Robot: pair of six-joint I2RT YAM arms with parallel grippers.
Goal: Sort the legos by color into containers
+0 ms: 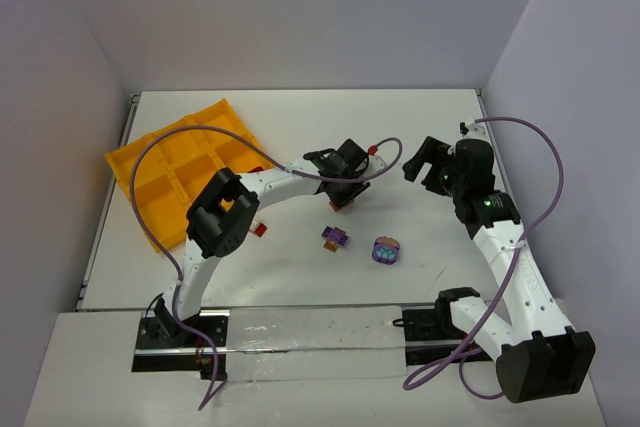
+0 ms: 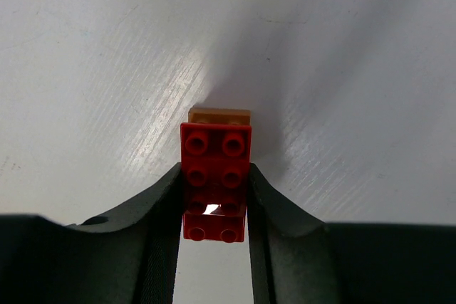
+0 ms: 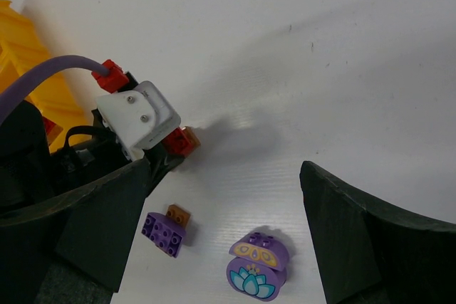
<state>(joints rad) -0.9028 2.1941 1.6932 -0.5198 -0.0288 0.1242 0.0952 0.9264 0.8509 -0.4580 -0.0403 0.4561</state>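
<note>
Legos: none seen sorted.
Tray at far left of table; visible cells bare. Its right corner is hidden by left arm; red speck there, in cell or not: cannot tell.
Right gripper: jaws wide, empty, over table right of centre.
Left gripper: pinching red lego mid-table; lego looks grounded.
Purple legos loose nearby: orange-bit one, rounded blue one.
Red piece beside left arm, likely lego.
Judged: early, first pick.
Table: white, faintly streaked.
Walls: plain, pale grey.
</note>
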